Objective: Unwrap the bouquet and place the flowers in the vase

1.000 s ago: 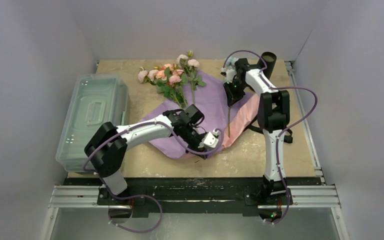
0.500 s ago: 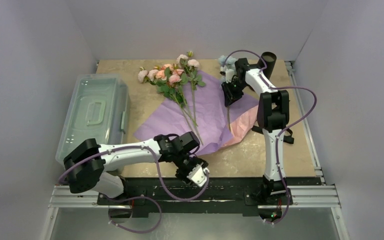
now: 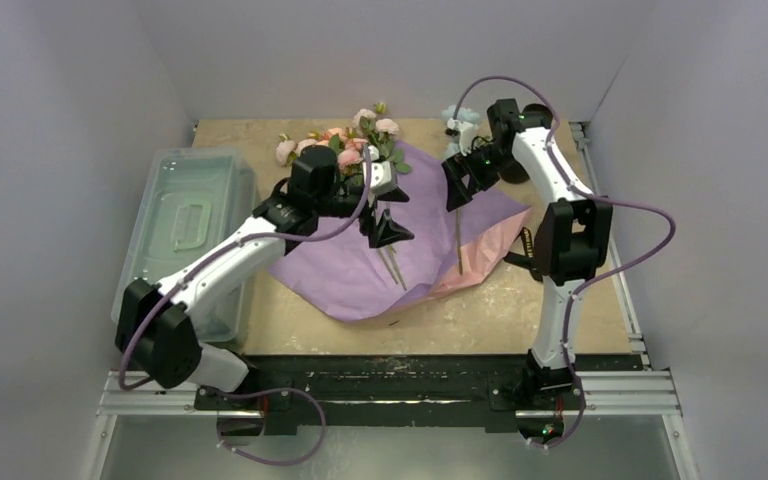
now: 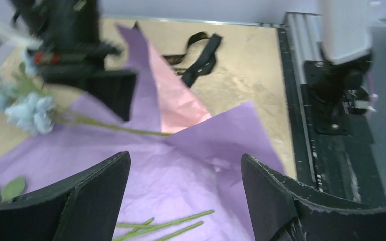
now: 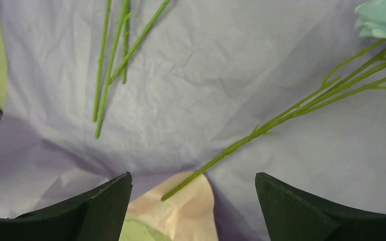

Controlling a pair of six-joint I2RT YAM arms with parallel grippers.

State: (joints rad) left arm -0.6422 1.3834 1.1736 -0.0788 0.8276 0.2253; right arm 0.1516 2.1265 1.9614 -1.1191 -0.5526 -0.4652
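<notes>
The left gripper [image 4: 186,201] hangs released, its jaws wide with nothing between them, above the purple wrapping paper [image 4: 181,170] and well above the green stems [image 4: 166,228] that belong to the pink and peach flowers [image 3: 335,150]. A spread that wide, I judge, suits coming down over a thin stem rather than carrying one. The right gripper [image 5: 196,211] is likewise released and empty, poised above the lower stem of the pale blue flower [image 5: 281,113], which lies alone on the paper's right half with its bloom toward the far edge, apart from the other bunch. The paper is spread flat on the desk [image 3: 520,310] with a pink sheet [image 3: 480,255] showing from under its right corner. The black ribbon [image 4: 196,52] lies loose on the bare desk beside it, so the unwrapping looks done and the flowers lie where each can be taken singly. The vase [image 3: 540,112] stands upright at the far right corner, partly hidden behind the right arm, with no stems seen rising from it, and on that side it falls within the right arm's natural reach. A clear lidded bin [image 3: 185,225] sits at the left edge, apart from the work
</notes>
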